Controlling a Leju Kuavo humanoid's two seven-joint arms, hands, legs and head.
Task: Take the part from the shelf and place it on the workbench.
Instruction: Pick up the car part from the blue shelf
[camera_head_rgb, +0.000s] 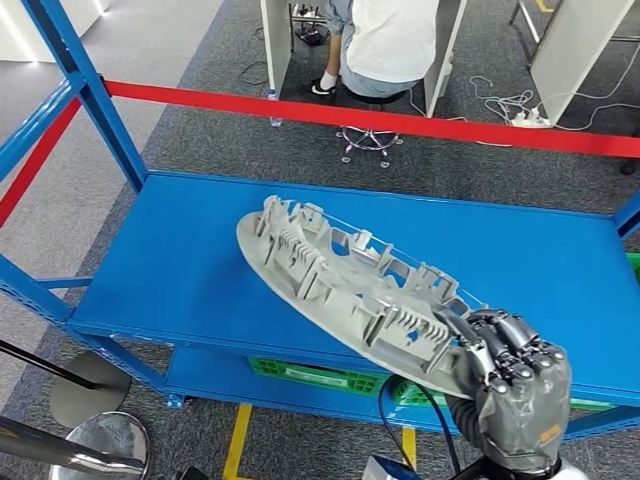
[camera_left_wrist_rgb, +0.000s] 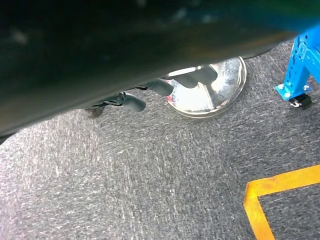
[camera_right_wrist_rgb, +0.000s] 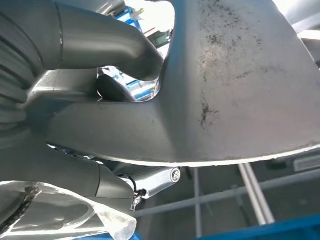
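The part (camera_head_rgb: 347, 290), a long grey moulded panel ribbed on its upper face, looks stiff and fairly light, though held by one end it will likely lever against the grip. It hangs tilted over the blue shelf (camera_head_rgb: 189, 260), its near end clamped in the right hand (camera_head_rgb: 513, 395), thumb beneath and fingers (camera_head_rgb: 521, 340) over the ribs. Whether the left hand's fingers (camera_left_wrist_rgb: 132, 101) are open or closed cannot be told.

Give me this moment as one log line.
right hand: grips grey part by one end | part: over blue shelf | left hand: well above floor

A seated person (camera_head_rgb: 385, 40) beyond red tape (camera_head_rgb: 362, 115); green crate (camera_head_rgb: 317, 375) below.
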